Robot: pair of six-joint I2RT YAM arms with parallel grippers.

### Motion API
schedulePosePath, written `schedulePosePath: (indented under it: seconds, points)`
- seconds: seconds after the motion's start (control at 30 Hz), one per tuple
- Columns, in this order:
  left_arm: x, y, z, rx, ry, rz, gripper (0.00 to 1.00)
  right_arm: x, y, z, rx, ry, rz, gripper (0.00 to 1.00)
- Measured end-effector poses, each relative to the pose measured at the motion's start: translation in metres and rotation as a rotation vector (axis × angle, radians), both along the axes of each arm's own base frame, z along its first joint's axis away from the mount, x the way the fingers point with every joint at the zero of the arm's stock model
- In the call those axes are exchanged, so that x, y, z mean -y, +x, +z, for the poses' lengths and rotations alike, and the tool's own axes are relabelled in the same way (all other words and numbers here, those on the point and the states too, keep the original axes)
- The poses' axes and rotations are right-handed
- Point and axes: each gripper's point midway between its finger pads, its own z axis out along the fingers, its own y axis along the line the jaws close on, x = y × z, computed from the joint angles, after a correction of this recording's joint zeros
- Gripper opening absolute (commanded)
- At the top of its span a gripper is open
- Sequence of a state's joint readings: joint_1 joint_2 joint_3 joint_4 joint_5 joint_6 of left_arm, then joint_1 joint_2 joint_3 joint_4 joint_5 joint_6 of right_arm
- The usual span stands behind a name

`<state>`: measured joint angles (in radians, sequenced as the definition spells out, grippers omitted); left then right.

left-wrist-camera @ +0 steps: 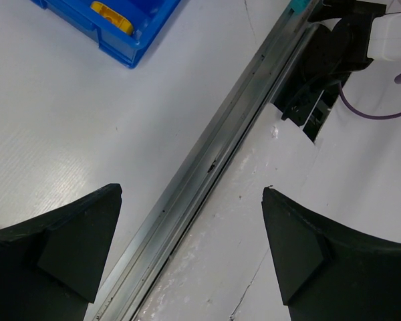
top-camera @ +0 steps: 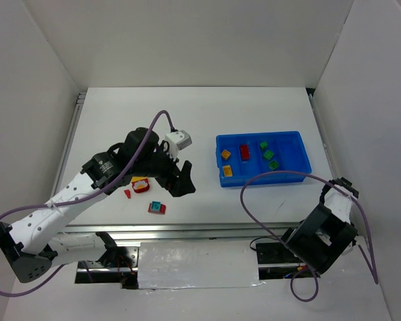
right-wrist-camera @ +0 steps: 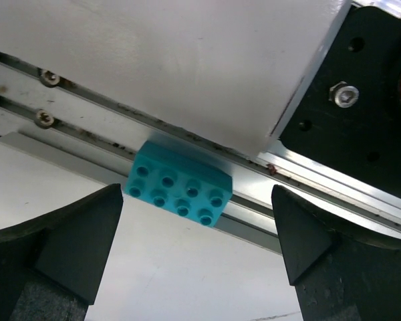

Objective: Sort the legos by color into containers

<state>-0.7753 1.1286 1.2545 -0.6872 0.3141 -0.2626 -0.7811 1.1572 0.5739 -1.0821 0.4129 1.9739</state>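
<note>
Tray: blue tray at 3 o'clock of the worktop centre.
Sorted: two yellow legos in the 9 o'clock compartment, a red lego in the next, three green legos in the third.
Loose: red-and-yellow lego, small red lego and teal-and-red lego, grouped at 8 o'clock of centre, well apart from the tray.
Teal lego: lies against the metal rail at the near edge; shows in the right wrist view and, in part, at the top edge of the left wrist view.
Left end effector: wide, holding nothing, just at 3 o'clock of the loose group.
Right end effector: wide, holding nothing, arm folded at the 5 o'clock corner; the teal lego lies at 12 o'clock of its fingers.
Progress: judged past halfway. Six legos are binned by colour and four are left to place; the two-coloured ones have no obvious compartment.
</note>
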Motion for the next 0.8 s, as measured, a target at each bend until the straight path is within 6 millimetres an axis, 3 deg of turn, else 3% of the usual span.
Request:
schedulePosePath:
  seconds: [0.2, 0.57, 0.8]
  points:
    - [0.004, -0.003, -0.003, -0.023, -0.002, -0.028, 0.99, 0.009, 0.007, -0.004, 0.063, -0.073, 0.000, 1.00]
    - [0.008, -0.003, -0.010, -0.049, 0.007, -0.044, 1.00, 0.007, 0.010, -0.021, 0.065, -0.049, -0.004, 1.00]
    - [0.013, -0.001, -0.019, -0.077, 0.024, -0.055, 1.00, 0.008, 0.012, -0.022, 0.075, -0.055, -0.009, 0.84]
